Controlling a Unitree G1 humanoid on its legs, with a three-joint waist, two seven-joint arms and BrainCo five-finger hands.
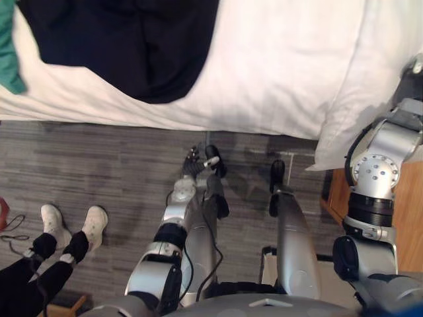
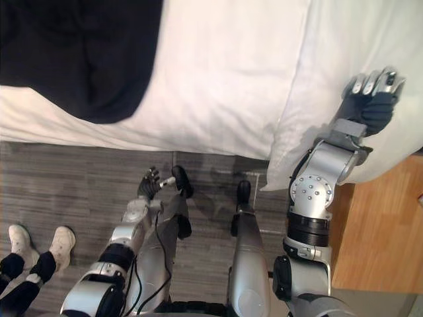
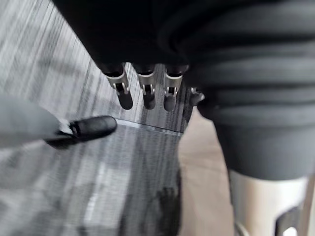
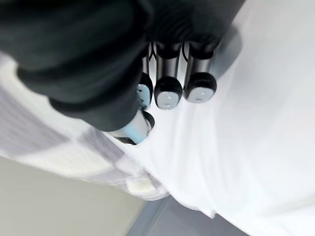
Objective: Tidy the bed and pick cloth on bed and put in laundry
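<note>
A dark navy cloth (image 1: 132,46) lies spread on the white bed (image 1: 264,72), at its left part. A green cloth (image 1: 8,53) peeks in at the far left edge. A white pillow (image 2: 324,59) lies at the bed's right end and overhangs the side. My right hand (image 2: 373,92) is raised over the pillow with its fingers (image 4: 167,93) curled and nothing in them. My left hand (image 1: 195,162) hangs low beside the bed, over the floor, with relaxed fingers (image 3: 147,93) and nothing in it, well short of the dark cloth.
Grey wood-look floor (image 1: 99,165) runs along the bed's near side. A person's legs in white shoes (image 1: 69,228) stand at the lower left. A light wooden surface (image 2: 383,224) lies below the pillow at the right.
</note>
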